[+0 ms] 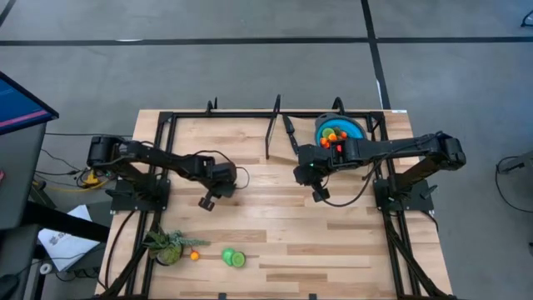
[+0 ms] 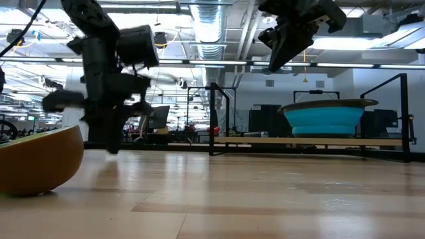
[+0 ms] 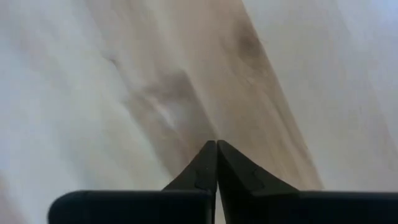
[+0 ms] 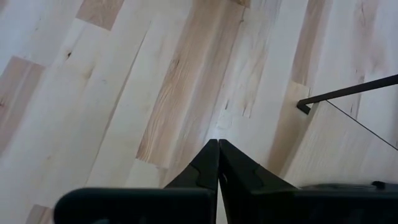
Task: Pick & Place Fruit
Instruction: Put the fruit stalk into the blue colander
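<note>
Left pincer: we see it over bare planks of the counter, about mid-depth on the left half. In the left wrist view the fingertips meet at a point, so we log it as clenched with nothing between them.
Right pincer: we see it over bare wood near the counter's middle. In the right wrist view its fingertips are pressed together, clenched on nothing. In the low view it hangs well above the surface.
Blue bowl: behind the right pincer, at the far edge of the counter, partly under the right arm.
Fruit in bowl: we count several small orange, red and green pieces heaped inside; the exact number we cannot tell.
Orange fruit: on the counter near the front edge, in front of the left pincer and well apart from it.
Green fruit: two round green pieces touching, just beside the orange one, also well in front of the left pincer.
Leafy plant: at the front left, next to the orange fruit.
Low view, foreground: a rounded orange-brown fruit rests on the wood close to the camera.
</note>
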Robot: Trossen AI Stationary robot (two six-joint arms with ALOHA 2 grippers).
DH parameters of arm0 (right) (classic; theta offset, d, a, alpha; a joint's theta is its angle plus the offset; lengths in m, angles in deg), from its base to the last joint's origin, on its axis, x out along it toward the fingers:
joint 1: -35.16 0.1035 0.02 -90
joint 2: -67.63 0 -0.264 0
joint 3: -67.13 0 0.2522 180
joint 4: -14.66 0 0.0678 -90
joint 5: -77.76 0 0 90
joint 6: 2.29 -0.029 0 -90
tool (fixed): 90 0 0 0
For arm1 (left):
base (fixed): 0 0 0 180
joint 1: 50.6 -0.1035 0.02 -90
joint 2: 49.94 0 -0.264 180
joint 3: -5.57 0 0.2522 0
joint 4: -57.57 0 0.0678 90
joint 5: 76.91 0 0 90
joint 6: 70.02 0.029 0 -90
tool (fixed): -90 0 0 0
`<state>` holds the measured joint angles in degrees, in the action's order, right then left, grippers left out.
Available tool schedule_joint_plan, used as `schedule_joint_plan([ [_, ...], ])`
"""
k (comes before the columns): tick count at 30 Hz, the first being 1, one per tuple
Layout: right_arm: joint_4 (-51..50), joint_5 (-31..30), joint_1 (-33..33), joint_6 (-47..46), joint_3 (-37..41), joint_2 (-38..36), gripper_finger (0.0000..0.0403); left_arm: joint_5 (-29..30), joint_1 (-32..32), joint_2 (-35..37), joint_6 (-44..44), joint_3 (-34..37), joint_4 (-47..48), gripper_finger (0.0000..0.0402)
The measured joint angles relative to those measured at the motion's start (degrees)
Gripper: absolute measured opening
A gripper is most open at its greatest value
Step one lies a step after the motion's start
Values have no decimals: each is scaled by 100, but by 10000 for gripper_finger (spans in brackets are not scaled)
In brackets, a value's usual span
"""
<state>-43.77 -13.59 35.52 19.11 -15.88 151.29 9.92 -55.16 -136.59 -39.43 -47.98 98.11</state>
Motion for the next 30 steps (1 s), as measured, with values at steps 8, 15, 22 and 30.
schedule_joint_plan([
  [8,-137,-4,38,-94,-61,0,1,229,-21,609,-279,-216,-699,0],
  [15,-981,0,174,-379,-625,-16,0,205,-266,703,-900,-221,-2061,0],
  [22,-1363,-16,273,-854,-734,-444,0,6,-542,702,-1019,-221,-3483,0],
  [30,-1121,-207,526,-1191,-734,-1255,0,-137,-812,572,-1056,-475,-4284,0],
])
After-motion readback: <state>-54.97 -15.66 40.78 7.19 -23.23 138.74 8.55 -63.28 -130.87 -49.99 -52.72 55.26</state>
